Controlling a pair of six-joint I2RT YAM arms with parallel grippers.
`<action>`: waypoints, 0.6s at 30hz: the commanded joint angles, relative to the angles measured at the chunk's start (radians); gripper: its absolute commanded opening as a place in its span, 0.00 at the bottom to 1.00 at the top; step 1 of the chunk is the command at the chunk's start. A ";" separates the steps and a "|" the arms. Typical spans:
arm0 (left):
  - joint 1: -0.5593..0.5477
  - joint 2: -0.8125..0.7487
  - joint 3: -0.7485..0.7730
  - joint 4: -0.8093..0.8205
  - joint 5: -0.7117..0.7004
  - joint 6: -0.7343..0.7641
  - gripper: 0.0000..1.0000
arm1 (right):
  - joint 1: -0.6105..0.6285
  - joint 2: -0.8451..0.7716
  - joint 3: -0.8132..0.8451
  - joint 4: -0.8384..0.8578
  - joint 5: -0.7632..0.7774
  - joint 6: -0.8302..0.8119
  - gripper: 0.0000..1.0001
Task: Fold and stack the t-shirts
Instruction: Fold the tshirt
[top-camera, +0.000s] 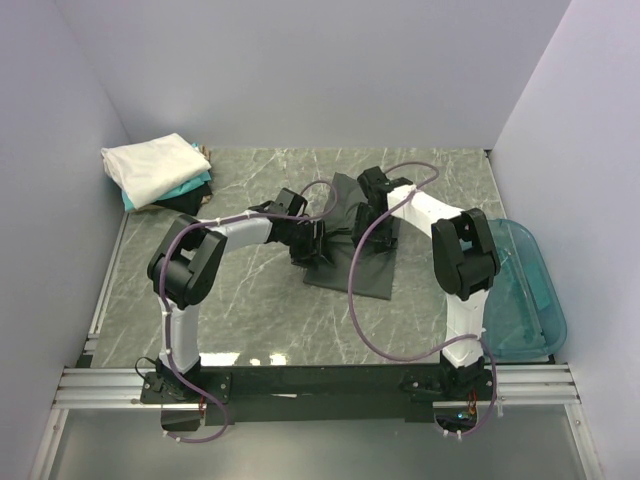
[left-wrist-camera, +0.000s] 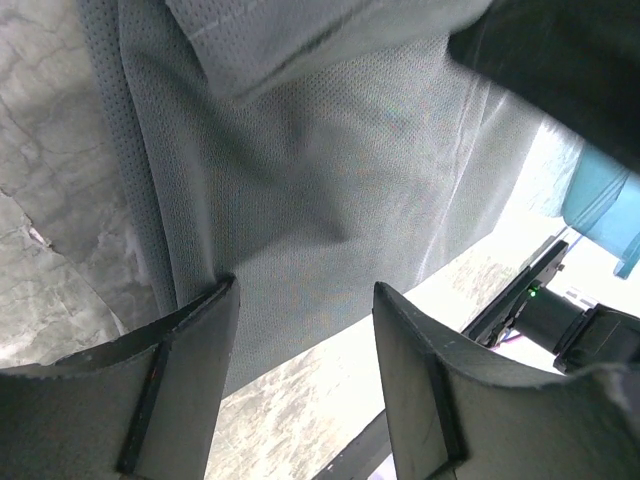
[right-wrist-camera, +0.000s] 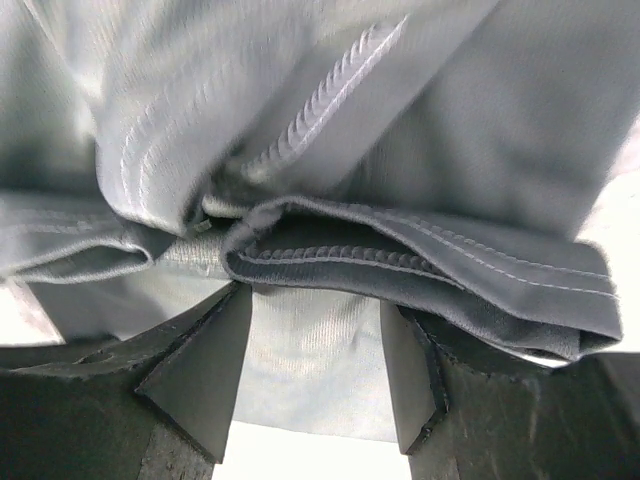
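Observation:
A dark charcoal-grey t-shirt lies partly folded in the middle of the marble table. My left gripper is at its left edge. In the left wrist view this gripper is open, its left fingertip touching the grey cloth, nothing clamped. My right gripper is over the shirt's middle, toward its right edge. In the right wrist view this gripper is open, with a bunched, stitched hem at its fingertips and a cloth layer lying between the fingers. Folded t-shirts are stacked at the far left: white on top, then teal and black.
A translucent blue plastic tub stands at the right edge of the table, beside the right arm's base. White walls close in the left, far and right sides. Purple cables loop from both arms.

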 joint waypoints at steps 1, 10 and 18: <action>-0.004 0.036 -0.041 -0.013 -0.044 0.053 0.63 | -0.014 0.028 0.083 0.012 0.066 0.011 0.61; -0.004 0.022 -0.052 -0.032 -0.060 0.070 0.63 | -0.064 0.087 0.241 0.002 0.121 0.023 0.61; -0.005 -0.013 -0.052 -0.036 -0.066 0.059 0.64 | -0.118 -0.003 0.258 0.032 0.084 0.021 0.61</action>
